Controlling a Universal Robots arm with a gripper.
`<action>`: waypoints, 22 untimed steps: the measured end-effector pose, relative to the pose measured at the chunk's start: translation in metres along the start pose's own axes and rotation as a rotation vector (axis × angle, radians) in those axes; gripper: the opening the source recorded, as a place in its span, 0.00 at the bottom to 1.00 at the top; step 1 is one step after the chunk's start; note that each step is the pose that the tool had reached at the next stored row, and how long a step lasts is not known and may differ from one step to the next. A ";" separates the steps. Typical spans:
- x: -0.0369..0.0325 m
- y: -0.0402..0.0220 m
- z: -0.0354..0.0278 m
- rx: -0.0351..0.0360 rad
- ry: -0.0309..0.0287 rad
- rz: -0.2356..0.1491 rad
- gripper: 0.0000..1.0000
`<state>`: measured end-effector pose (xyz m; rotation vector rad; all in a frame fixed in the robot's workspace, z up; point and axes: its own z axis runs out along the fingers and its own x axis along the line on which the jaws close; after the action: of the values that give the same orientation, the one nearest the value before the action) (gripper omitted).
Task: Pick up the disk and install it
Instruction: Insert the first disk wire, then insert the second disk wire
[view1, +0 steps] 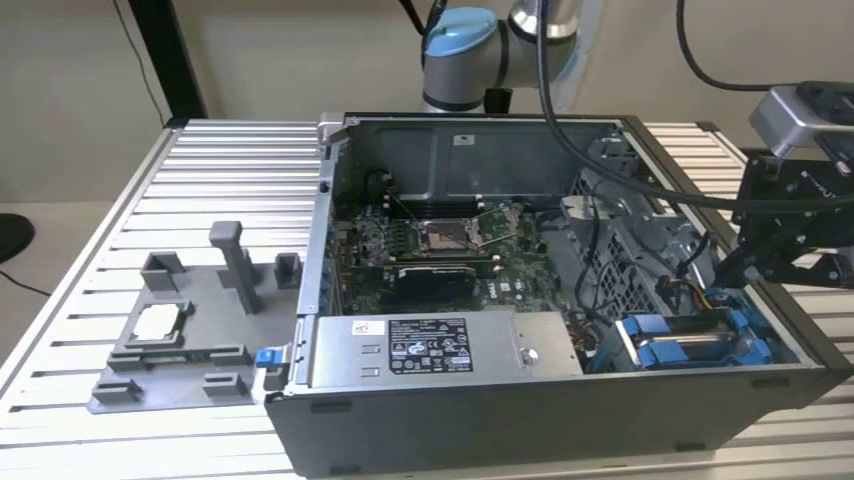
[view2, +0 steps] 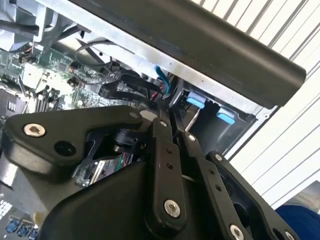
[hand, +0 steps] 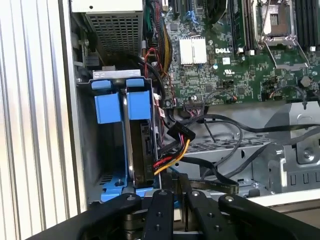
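- The pincer (view1: 731, 280) hangs over the case's corner at the exterior view's right, just above the drive bay; in both wrist views its two black fingers (hand: 165, 210) lie pressed side by side, closed on nothing.
- In the second wrist view the closed fingertips (view2: 167, 125) point at the case's rim, close to two blue tabs (view2: 196, 101).
- The disk (hand: 142, 145) stands on edge in the blue bay (hand: 107, 107), already seated in its slot; in the first wrist view it lies at about 11 o'clock from the pincer, just beyond the fingertips and apart from them.
- In the exterior view the bay (view1: 694, 335) lies at about 7 o'clock from the pincer, its blue frames side by side.
- A bundle of red, yellow and black wires (hand: 172, 150) runs up beside the disk to a black plug (hand: 181, 134).
- The motherboard (view1: 434, 245) fills the case's middle, at about 9 o'clock from the pincer in the exterior view, with an open processor socket (view1: 443, 235).
- The long grey power supply (view1: 441, 345) lies along the case's near wall.
- The case (view1: 534, 430) rests on a ribbed tabletop (view1: 227, 170).
- A grey fixture (view1: 187, 340) lies on the tabletop at the exterior view's left, well apart from the pincer, with a small silver chip (view1: 158, 320) on it.
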<state>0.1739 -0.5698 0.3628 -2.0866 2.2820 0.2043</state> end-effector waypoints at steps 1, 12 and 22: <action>0.0000 0.0011 -0.0008 0.0072 -0.0008 -0.001 0.00; 0.0070 0.0190 -0.0012 0.0189 0.0065 -0.005 0.00; 0.0099 0.0228 -0.0006 0.0203 0.0393 -0.028 0.00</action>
<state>0.1503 -0.5777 0.3638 -2.1299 2.2652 0.1397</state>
